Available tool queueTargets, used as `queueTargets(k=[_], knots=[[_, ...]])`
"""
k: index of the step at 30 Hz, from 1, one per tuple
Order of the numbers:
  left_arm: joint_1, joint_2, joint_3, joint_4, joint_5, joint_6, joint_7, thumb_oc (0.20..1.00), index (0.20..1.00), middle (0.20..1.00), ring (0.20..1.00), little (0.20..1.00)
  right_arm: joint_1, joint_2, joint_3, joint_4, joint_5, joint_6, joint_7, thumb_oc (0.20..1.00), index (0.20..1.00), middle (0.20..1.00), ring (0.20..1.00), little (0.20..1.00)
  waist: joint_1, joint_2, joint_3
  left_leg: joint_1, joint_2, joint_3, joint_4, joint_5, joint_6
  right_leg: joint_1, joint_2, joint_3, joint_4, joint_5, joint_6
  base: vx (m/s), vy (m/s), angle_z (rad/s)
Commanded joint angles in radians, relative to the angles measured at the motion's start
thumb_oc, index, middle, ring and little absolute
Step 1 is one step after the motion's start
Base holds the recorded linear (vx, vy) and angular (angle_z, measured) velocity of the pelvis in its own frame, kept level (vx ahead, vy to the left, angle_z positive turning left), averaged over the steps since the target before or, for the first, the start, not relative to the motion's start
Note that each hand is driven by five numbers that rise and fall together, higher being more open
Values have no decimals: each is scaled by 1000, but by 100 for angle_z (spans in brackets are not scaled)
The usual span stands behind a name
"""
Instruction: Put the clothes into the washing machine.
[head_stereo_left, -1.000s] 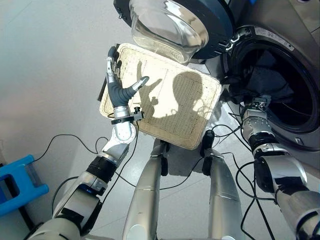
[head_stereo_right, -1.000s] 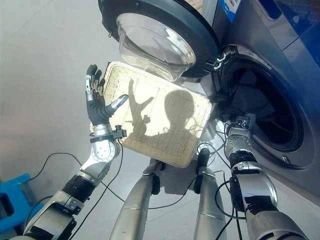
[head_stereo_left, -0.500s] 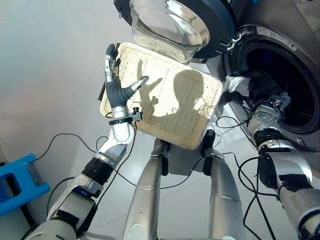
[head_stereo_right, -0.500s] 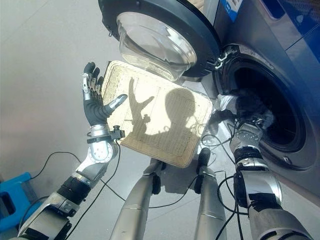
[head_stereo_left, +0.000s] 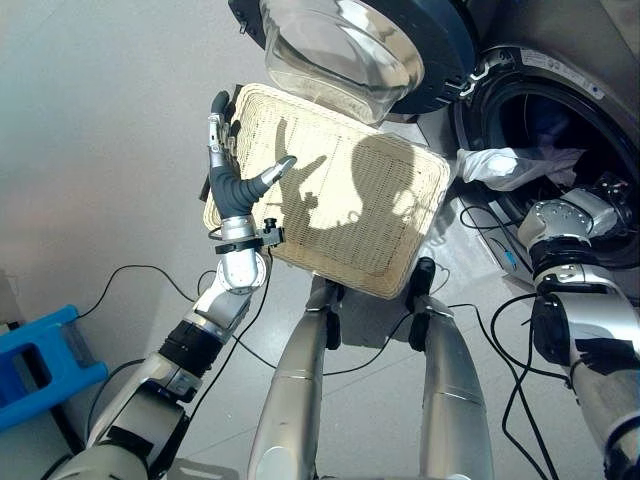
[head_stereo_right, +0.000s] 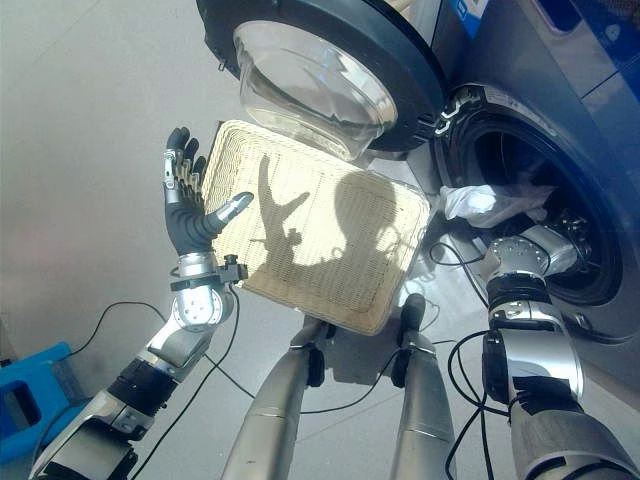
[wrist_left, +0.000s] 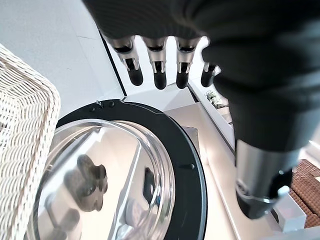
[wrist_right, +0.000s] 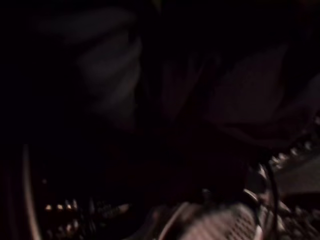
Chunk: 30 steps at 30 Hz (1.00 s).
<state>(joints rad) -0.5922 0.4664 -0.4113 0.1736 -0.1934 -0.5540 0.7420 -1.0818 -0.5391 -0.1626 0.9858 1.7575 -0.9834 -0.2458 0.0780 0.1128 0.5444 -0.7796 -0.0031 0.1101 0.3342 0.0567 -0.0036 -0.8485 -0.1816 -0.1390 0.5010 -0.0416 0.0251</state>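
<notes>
The left robot hand (head_stereo_left: 228, 175), fingers straight and spread, is raised at the wicker basket's (head_stereo_left: 385, 262) left edge, centre frame. At right, white clothes (head_stereo_left: 505, 165) drape over the washing machine (head_stereo_right: 560, 130) opening; the right robot hand reaches inside, its grip impossible to tell.

— What covers the silver-fingered, dark-tipped left hand (head_stereo_left: 232, 172)?
— A dark ribbed sleeve, over a round silver wrist joint.
— And the arms?
— Silver-grey shells, with black bands at the joints.
</notes>
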Motion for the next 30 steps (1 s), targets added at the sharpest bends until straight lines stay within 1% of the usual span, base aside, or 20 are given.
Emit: queueTargets(k=[1, 2, 3, 5, 6, 7, 9, 10, 11, 12, 15, 16, 18, 22, 24, 25, 26, 28, 29, 30], knots=[[8, -15, 22, -89, -38, -27, 24, 1000, 1000, 1000, 1000, 1000, -23, -207, -22, -90, -64, -210, 10, 200, 200, 200, 200, 200, -42, 73, -24, 15, -77, 22, 57, -97, -12, 2, -10, -88, 53, 10, 75, 0, 0, 0], [8, -17, 20, -90, -37, -26, 24, 1000, 1000, 1000, 1000, 1000, -26, -206, -21, -94, -54, -205, 22, 266, 266, 266, 266, 266, -42, 74, -24, 15, -77, 23, 58, -97, -12, 2, -10, -87, 54, 9, 75, 0, 0, 0], [8, -21, 16, -90, -36, -21, 20, 1000, 1000, 1000, 1000, 1000, -31, -203, -12, -95, -19, -179, 57, 1000, 1000, 1000, 1000, 1000, -40, 77, -24, 21, -79, 23, 61, -101, -12, 5, -12, -85, 60, 1, 73, 0, 0, 0], [1, -17, 19, -90, -42, -22, 14, 1000, 1000, 1000, 1000, 1000, -40, -200, -1, -89, 15, -143, 101, 1000, 1000, 1000, 1000, 1000, -39, 79, -24, 18, -79, 23, 60, -97, -13, 3, -14, -86, 58, 4, 71, 0, 0, 0], [-2, -14, 17, -91, -44, -22, 15, 1000, 1000, 1000, 1000, 1000, -41, -199, 7, -73, 7, -101, 106, 1000, 1000, 1000, 1000, 1000, -38, 79, -24, 24, -80, 24, 61, -101, -13, 9, -17, -87, 58, 0, 72, 0, 0, 0], [-6, -12, 15, -89, -45, -24, 14, 1000, 1000, 1000, 1000, 1000, -45, -200, 15, -53, -23, -56, 70, 1000, 1000, 1000, 1000, 1000, -37, 79, -24, 27, -80, 25, 61, -102, -14, 12, -19, -88, 58, -2, 72, 0, 0, 0], [-13, -13, 15, -88, -45, -18, 13, 1000, 1000, 1000, 1000, 1000, -58, -193, 40, -31, -139, -18, -40, 1000, 1000, 1000, 1000, 1000, -35, 80, -24, 29, -79, 25, 62, -102, -14, 14, -20, -90, 61, -3, 70, 0, 0, 0], [-13, -13, 15, -88, -45, -18, 13, 1000, 1000, 1000, 1000, 1000, -58, -193, 40, -31, -139, -18, -40, 1000, 1000, 1000, 1000, 1000, -35, 80, -24, 29, -79, 25, 62, -102, -14, 14, -20, -90, 61, -3, 70, 0, 0, 0], [-17, -9, 16, -88, -51, -14, 11, 1000, 1000, 1000, 1000, 1000, -61, -196, 46, -25, -195, 1, -114, 1000, 1000, 1000, 1000, 1000, -36, 80, -24, 30, -79, 26, 63, -103, -14, 16, -20, -90, 62, -5, 69, 0, 0, 0], [-18, -10, 12, -83, -51, -12, 13, 1000, 1000, 1000, 1000, 1000, -72, -198, 57, -4, -291, 34, -243, 1000, 1000, 1000, 1000, 1000, -35, 79, -24, 37, -80, 24, 66, -112, -15, 22, -20, -88, 69, -15, 71, 33, -5, 3], [-23, -7, 8, -82, -52, -9, 19, 1000, 1000, 1000, 1000, 1000, -92, -202, 69, 11, -392, 61, -405, 1000, 1000, 1000, 1000, 1000, -32, 81, -24, 31, -78, 26, 65, -107, -12, 19, -20, -92, 68, -10, 67, 11, -5, 2], [-22, -9, 2, -82, -47, -7, 23, 1000, 1000, 1000, 1000, 1000, -113, -212, 76, 33, -456, 74, -503, 1000, 1000, 1000, 1000, 1000, -28, 83, -24, 31, -79, 26, 66, -108, -11, 20, -21, -95, 67, -11, 66, -3, -9, 4], [-19, -11, -6, -80, -43, -8, 29, 1000, 1000, 1000, 1000, 1000, -123, -219, 81, 49, -511, 86, -567, 1000, 1000, 1000, 1000, 1000, -26, 85, -24, 37, -80, 24, 67, -116, -10, 26, -22, -94, 70, -18, 69, 15, -4, 1], [-6, -13, -20, -93, -29, -2, 43, 1000, 1000, 1000, 1000, 1000, -176, -244, 124, 89, -671, 137, -803, 1000, 1000, 1000, 1000, 1000, -15, 94, -24, 37, -84, 20, 71, -120, -4, 23, -25, -96, 78, -24, 66, 19, 4, -1], [0, -13, -24, -100, -31, -5, 43, 1000, 1000, 1000, 1000, 1000, -195, -255, 142, 107, -751, 198, -863, 1000, 1000, 1000, 1000, 1000, -10, 99, -24, 36, -86, 20, 73, -120, -2, 23, -26, -97, 79, -25, 64, 18, 3, 0], [-2, -12, -24, -102, -31, -4, 43, 1000, 1000, 1000, 1000, 1000, -200, -256, 146, 106, -762, 206, -875, 1000, 1000, 1000, 1000, 1000, -10, 101, -24, 30, -86, 20, 72, -113, 0, 17, -27, -99, 77, -18, 61, 0, 0, 0], [3, -11, -24, -107, -34, -7, 37, 1000, 1000, 1000, 1000, 1000, -215, -266, 165, 122, -797, 260, -912, 1000, 1000, 1000, 1000, 1000, -7, 105, -24, 29, -87, 21, 77, -115, 1, 16, -29, -98, 82, -22, 60, 0, 0, 0], [10, -12, -25, -109, -34, -10, 32, 1000, 1000, 1000, 1000, 1000, -219, -270, 180, 131, -806, 278, -945, 1000, 1000, 1000, 1000, 1000, -5, 107, -24, 37, -89, 20, 80, -124, 1, 21, -29, -95, 88, -32, 62, 34, 8, 1], [13, -9, -29, -114, -31, -9, 36, 1000, 1000, 1000, 1000, 1000, -226, -275, 189, 140, -820, 319, -981, 1000, 1000, 1000, 1000, 1000, -5, 109, -24, 39, -89, 21, 79, -125, 1, 23, -30, -96, 89, -35, 62, 0, 0, 0], [17, -5, -28, -123, -35, -4, 33, 1000, 1000, 1000, 1000, 1000, -233, -288, 202, 163, -873, 402, -993, 1000, 1000, 1000, 1000, 1000, -3, 110, -24, 40, -90, 21, 78, -126, 2, 24, -32, -97, 88, -34, 62, 0, 0, 0]])
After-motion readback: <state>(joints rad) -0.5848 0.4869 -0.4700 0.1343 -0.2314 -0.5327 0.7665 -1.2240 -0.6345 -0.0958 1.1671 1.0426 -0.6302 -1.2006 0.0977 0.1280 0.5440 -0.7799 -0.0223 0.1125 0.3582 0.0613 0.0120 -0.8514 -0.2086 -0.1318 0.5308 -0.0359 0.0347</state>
